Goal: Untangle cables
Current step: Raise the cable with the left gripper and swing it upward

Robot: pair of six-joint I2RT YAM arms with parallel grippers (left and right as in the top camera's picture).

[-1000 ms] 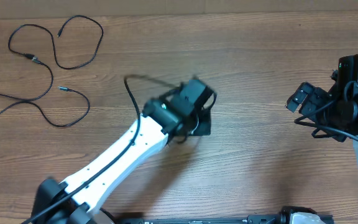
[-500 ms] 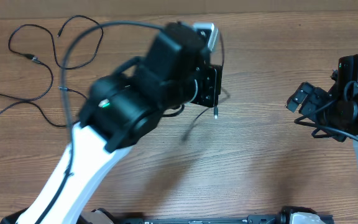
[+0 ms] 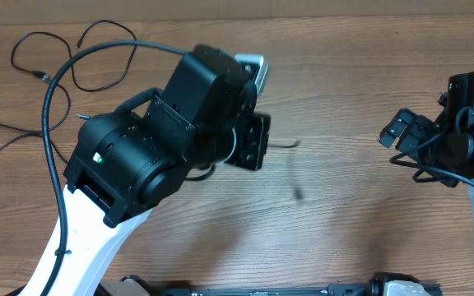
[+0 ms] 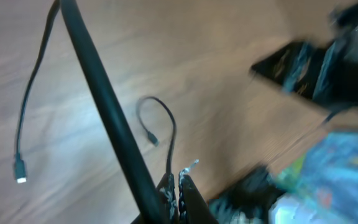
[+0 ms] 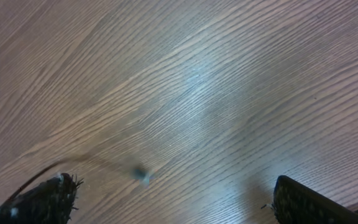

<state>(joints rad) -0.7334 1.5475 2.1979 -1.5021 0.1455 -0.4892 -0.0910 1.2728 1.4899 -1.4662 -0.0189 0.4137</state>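
My left gripper (image 3: 256,148) is raised above the middle of the table, shut on one thin black cable (image 3: 287,145) that swings blurred off to its right. In the left wrist view the jaws (image 4: 178,185) pinch that cable (image 4: 173,134), which rises into a small loop and ends in a plug tip. A second loose strand (image 4: 28,106) hangs at the left. More cables (image 3: 13,57) lie in loose loops at the table's far left. My right gripper (image 3: 401,136) stands open at the right, holding nothing. A blurred plug tip (image 5: 141,176) shows between its fingers (image 5: 173,196).
The left arm's thick black cable (image 3: 52,99) arcs over the left side of the table and crosses the left wrist view (image 4: 104,106). The table's far edge (image 3: 344,16) runs along the top. Blurred coloured clutter (image 4: 328,174) shows beyond the table.
The left arm has risen and swung up and then left from the table's middle, lifting the cable so that it swings. The right arm has not moved.
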